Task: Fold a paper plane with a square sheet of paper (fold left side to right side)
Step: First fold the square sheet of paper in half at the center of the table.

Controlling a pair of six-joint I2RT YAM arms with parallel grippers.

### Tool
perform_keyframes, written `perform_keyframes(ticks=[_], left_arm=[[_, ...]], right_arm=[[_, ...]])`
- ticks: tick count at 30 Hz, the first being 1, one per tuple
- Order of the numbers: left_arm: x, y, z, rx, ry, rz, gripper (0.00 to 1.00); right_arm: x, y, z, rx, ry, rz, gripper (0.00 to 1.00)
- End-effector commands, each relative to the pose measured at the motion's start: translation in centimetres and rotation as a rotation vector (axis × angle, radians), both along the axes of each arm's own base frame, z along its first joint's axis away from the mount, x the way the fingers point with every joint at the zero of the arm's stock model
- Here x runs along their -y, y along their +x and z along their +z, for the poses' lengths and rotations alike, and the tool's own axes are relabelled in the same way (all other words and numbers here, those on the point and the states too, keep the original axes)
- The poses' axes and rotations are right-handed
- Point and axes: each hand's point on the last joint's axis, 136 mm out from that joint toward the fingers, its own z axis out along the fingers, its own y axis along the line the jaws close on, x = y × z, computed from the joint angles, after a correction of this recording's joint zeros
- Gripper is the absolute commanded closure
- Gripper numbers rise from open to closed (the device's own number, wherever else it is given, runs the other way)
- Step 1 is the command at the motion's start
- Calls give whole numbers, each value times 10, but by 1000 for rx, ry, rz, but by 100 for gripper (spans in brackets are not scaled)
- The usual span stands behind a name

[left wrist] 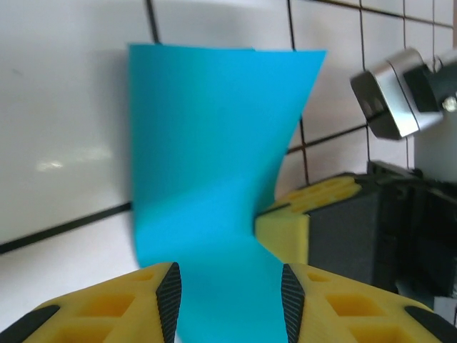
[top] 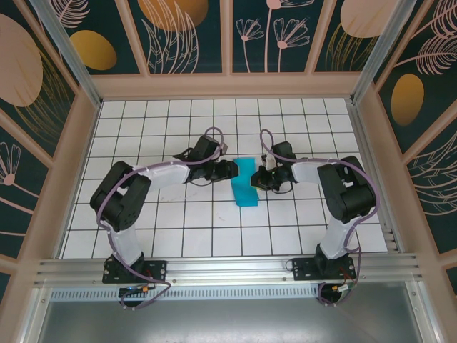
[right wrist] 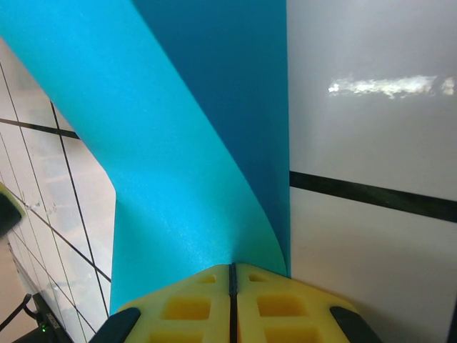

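The square sheet of paper (top: 244,182) is bright cyan-blue and lies partly folded over on the white grid table between my two grippers. My right gripper (top: 261,176) is shut on the paper's lifted edge. In the right wrist view the sheet (right wrist: 178,143) curls up from the table into the closed yellow fingers (right wrist: 231,275). My left gripper (top: 232,170) is at the sheet's left side, open. In the left wrist view the paper (left wrist: 214,143) spreads under and between its black pads (left wrist: 169,300), and the right gripper's yellow fingers (left wrist: 293,214) touch the paper's right edge.
The white tiled table (top: 178,236) is boxed in by wooden-framed patterned walls (top: 71,143) on three sides. A metal rail (top: 228,271) with both arm bases runs along the near edge. The right wrist's silver camera (left wrist: 389,100) sits close to my left gripper.
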Motion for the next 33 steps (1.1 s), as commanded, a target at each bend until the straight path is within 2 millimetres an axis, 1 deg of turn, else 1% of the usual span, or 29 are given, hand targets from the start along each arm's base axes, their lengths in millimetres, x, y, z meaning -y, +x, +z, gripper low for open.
perform_keyframes(ticks=[1,6,9,14,17,19,21,24,26,30,33], left_arm=[[20,-9,-1,-24,-38,-52,56],[21,-17,-20,-73,-18,-55,56],[20,-26,-30,-102,-4,-72,56],[3,-42,-53,-138,65,-71,56],[-6,-50,-60,-152,92,-71,55],[-7,-51,-59,-151,92,-72,55],[-14,-60,-68,-172,112,-76,55],[-20,-63,-67,-165,127,-77,54],[-21,-62,-59,-145,128,-73,54],[-14,-59,-35,-99,70,-80,53],[-8,-60,-21,-79,12,-89,52]], right_arm=[[20,-22,-44,-100,-168,-13,90],[20,-23,-44,-102,-169,-10,90],[20,-23,-45,-105,-171,-11,90],[23,-24,-46,-109,-184,-8,90],[25,-26,-47,-112,-197,-6,90],[26,-27,-48,-113,-200,-7,90],[26,-27,-48,-113,-200,-7,90],[25,-27,-47,-114,-199,-7,90],[25,-26,-47,-112,-199,-7,90],[24,-26,-46,-111,-193,-6,90],[24,-26,-46,-110,-191,-6,90]])
